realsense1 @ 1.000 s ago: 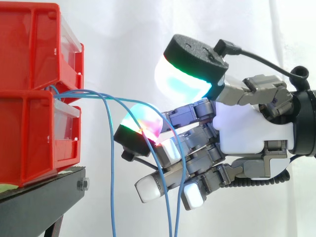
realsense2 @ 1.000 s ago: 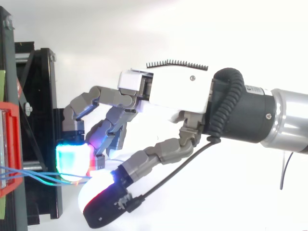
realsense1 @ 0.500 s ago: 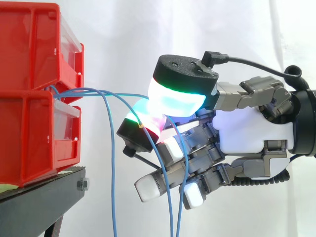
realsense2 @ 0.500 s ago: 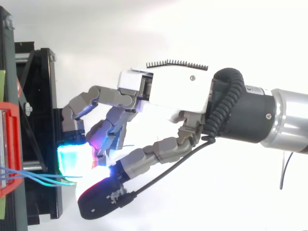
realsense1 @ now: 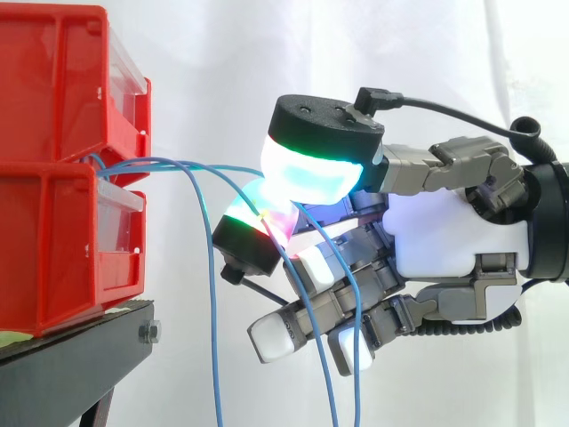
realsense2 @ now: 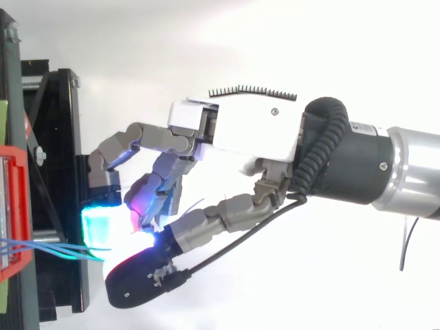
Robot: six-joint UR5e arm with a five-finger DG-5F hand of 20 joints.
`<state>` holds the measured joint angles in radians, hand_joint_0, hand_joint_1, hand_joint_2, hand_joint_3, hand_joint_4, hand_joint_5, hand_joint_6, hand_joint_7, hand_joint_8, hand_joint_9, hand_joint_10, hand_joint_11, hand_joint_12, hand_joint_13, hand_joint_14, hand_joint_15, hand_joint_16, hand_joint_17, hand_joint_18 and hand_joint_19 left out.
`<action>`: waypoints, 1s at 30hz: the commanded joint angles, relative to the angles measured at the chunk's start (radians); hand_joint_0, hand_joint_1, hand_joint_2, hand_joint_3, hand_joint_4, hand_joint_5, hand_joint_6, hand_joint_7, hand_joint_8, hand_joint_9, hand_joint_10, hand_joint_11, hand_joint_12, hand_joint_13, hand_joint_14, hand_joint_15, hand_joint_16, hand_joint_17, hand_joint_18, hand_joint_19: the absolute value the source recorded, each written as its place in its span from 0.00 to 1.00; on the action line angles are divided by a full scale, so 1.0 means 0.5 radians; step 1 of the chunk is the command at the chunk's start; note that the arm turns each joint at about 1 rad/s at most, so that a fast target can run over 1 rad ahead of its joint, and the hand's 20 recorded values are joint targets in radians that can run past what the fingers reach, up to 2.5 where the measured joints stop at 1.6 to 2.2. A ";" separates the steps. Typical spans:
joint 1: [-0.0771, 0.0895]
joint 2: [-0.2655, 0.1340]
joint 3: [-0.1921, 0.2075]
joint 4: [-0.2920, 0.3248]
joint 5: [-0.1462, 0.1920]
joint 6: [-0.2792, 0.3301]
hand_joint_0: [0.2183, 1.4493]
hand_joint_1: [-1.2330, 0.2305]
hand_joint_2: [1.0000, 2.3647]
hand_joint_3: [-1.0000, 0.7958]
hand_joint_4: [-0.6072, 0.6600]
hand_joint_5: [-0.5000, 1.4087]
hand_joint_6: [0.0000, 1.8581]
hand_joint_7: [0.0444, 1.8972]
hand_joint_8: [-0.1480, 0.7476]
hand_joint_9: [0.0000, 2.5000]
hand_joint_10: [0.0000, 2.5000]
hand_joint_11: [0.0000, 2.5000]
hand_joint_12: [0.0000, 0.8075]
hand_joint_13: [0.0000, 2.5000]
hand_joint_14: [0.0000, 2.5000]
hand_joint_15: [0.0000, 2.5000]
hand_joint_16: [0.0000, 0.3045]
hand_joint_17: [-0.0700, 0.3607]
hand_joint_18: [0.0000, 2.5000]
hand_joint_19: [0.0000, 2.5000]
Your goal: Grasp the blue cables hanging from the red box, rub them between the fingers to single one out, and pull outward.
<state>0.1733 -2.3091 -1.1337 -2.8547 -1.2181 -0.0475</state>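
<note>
- I see the hand [realsense1: 453,240] reaching in level from the right, its white palm side-on to the red bins [realsense1: 53,196] and its lower fingers half curled
- Its thumb pad [realsense1: 311,173], glowing cyan under a black cap, presses onto a fingertip pad [realsense1: 256,219] lit green and red, pinching the blue cables [realsense1: 178,165]
- The thin, smooth cables leave the two stacked glossy bins at their right front edge, arc across to the pinch, then hang down; one drops free near the black stand [realsense1: 80,356]

place: robotics lab test rig | backdrop: plain white curtain [realsense1: 222,53] behind everything | left edge: stacked red bins [realsense1: 53,133] on black stand [realsense1: 80,347] | right edge: robot arm [realsense2: 405,172] entering
</note>
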 commanded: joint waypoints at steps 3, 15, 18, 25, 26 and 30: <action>0.000 0.001 0.000 0.000 -0.003 0.000 0.28 0.45 0.01 0.44 0.59 0.21 0.47 0.60 0.62 0.46 0.00 0.27 0.63 0.38 0.01 0.18 0.25 0.56 0.45 0.22; -0.003 0.001 0.000 0.000 0.000 0.000 0.27 0.45 0.00 0.42 0.59 0.22 0.46 0.60 0.63 0.47 0.00 0.27 0.64 0.38 0.01 0.18 0.25 0.56 0.45 0.22; 0.000 0.001 0.000 0.000 0.000 0.000 0.25 0.44 0.01 0.39 0.60 0.21 0.46 0.61 0.63 0.47 0.01 0.27 0.62 0.37 0.01 0.18 0.24 0.55 0.44 0.22; -0.003 0.001 0.000 0.000 -0.003 0.000 0.21 0.47 0.00 0.29 0.60 0.21 0.46 0.61 0.62 0.45 0.01 0.28 0.60 0.36 0.01 0.19 0.23 0.52 0.42 0.24; -0.006 0.001 0.000 0.000 -0.003 0.000 0.20 0.47 0.00 0.29 0.60 0.21 0.46 0.61 0.62 0.45 0.01 0.28 0.60 0.36 0.01 0.19 0.23 0.53 0.42 0.24; -0.006 0.001 0.000 0.000 -0.003 0.000 0.21 0.46 0.00 0.30 0.60 0.21 0.46 0.60 0.62 0.45 0.01 0.28 0.60 0.36 0.01 0.19 0.23 0.52 0.42 0.24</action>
<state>0.1706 -2.3087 -1.1337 -2.8547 -1.2194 -0.0476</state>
